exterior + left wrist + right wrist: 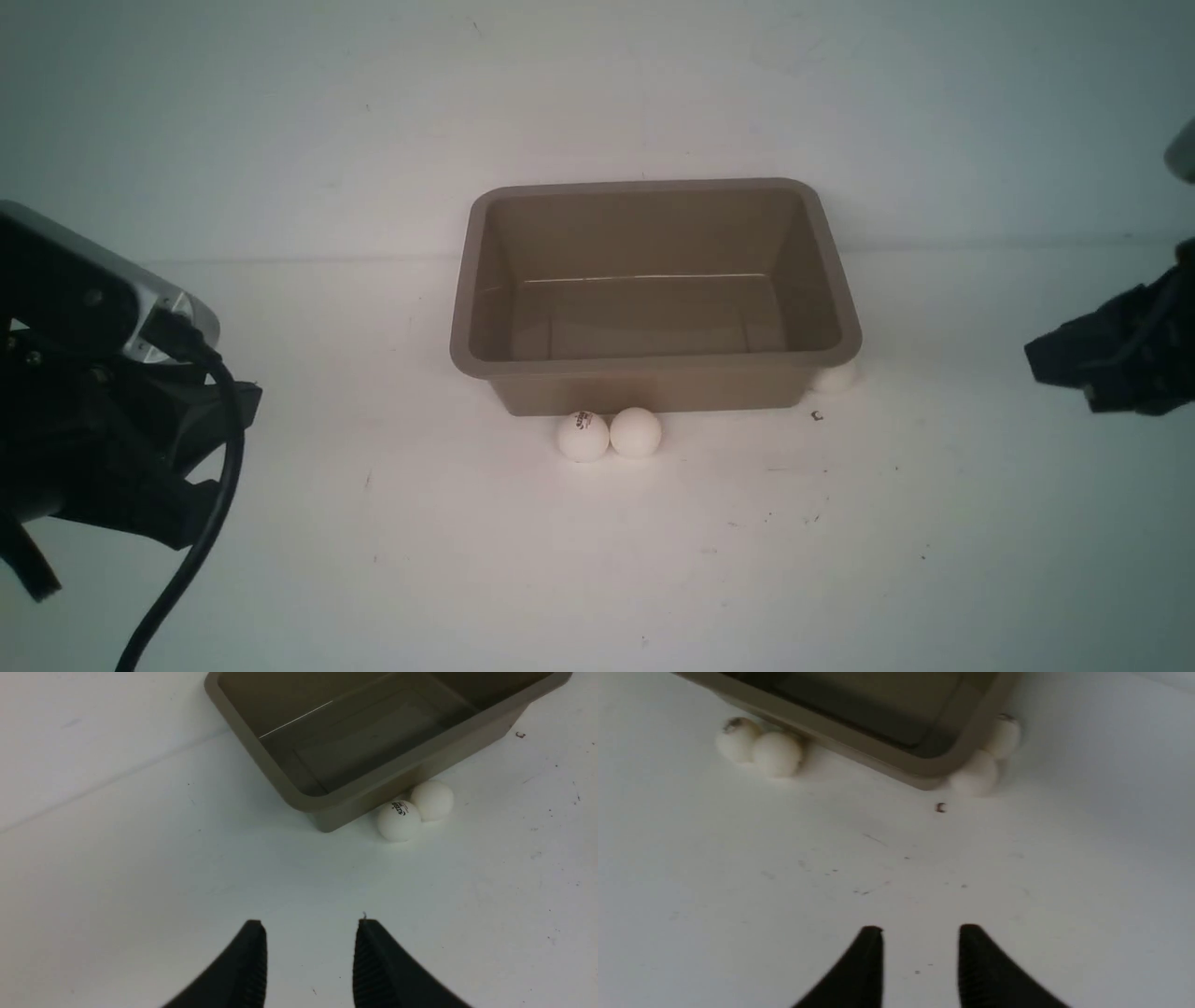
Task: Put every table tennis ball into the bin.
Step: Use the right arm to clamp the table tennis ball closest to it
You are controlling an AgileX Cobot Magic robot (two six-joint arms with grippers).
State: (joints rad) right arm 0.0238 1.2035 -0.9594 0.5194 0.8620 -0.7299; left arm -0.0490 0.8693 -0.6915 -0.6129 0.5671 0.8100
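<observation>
The taupe bin (pixel 478 280) stands mid-table, and its inside shows nothing. Two white table tennis balls touch each other at its near wall: one with a dark logo (pixel 583 436) and a plain one (pixel 636 432). A third ball (pixel 834 377) peeks out behind the bin's right near corner. The right wrist view shows two balls at that corner, one (pixel 973 777) beside the other (pixel 1004 735). My left gripper (pixel 309 926) is open and holds nothing, well short of the logo ball (pixel 398 820). My right gripper (pixel 920 931) is also open over bare table, far from the bin (pixel 878 756).
My left arm (pixel 112 411) with its black cable fills the left edge of the front view, and my right arm (pixel 1111 355) sits at the right edge. A small dark speck (pixel 817 416) lies on the white table near the bin's right corner.
</observation>
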